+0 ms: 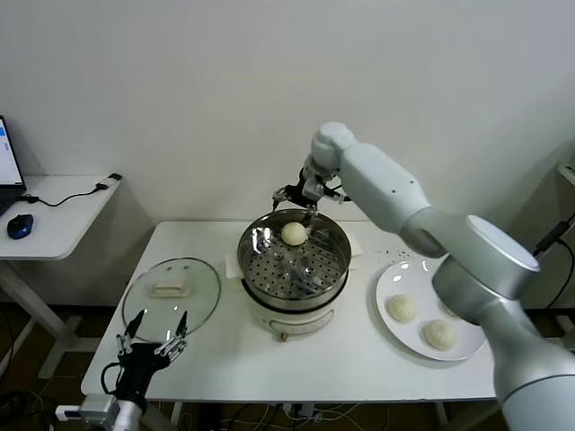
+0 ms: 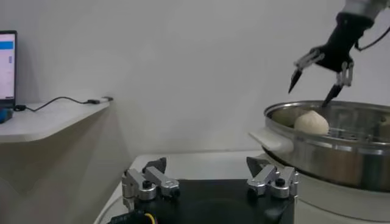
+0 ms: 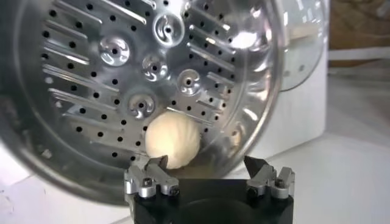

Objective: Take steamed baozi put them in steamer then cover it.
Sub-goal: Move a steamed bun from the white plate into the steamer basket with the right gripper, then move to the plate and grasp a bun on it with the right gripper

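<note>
The steel steamer (image 1: pixel 269 280) stands mid-table on a white pot base. One cream baozi (image 1: pixel 293 233) lies on its perforated floor at the far side; it also shows in the right wrist view (image 3: pixel 172 141) and the left wrist view (image 2: pixel 311 123). My right gripper (image 1: pixel 297 204) hovers open and empty just above that bun. Two baozi (image 1: pixel 402 308) (image 1: pixel 439 334) lie on the white plate (image 1: pixel 395 278) at the right, with part of a third (image 1: pixel 449 312) behind my arm. The glass cover (image 1: pixel 171 292) lies flat at the left. My left gripper (image 1: pixel 154 337) is open, raised over the table's front left.
A side desk (image 1: pixel 63 211) with a blue mouse (image 1: pixel 20 225) and a laptop edge stands at the far left. The white wall is close behind the table.
</note>
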